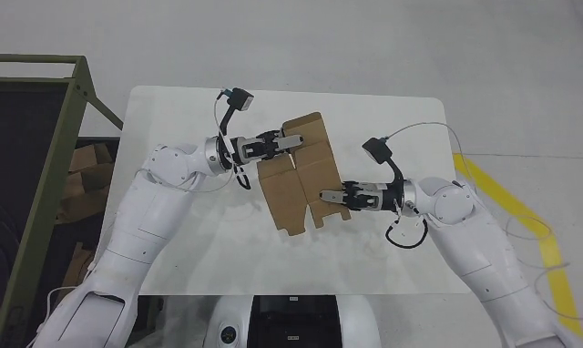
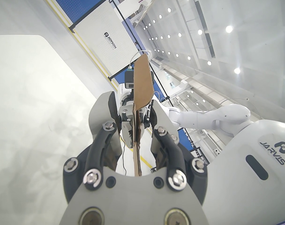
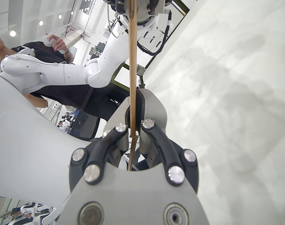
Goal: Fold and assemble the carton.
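Top view: carton (image 1: 296,179) spans left gripper (image 1: 290,141) to right gripper (image 1: 330,196)

White table (image 1: 239,250), green cart (image 1: 47,166)

Bright, even light comes from rows of round ceiling lamps (image 2: 228,29), which burn out to white discs with soft halos in both wrist views. In the top view the white table (image 1: 182,120) glares clearly paler than the floor (image 1: 364,38) at 12 o'clock, and the carton (image 1: 301,179) casts only a faint, soft-edged shadow at its 6 o'clock edge. Both wrist views bow straight lines outward toward their rims, most plainly the ceiling beams (image 2: 204,31).
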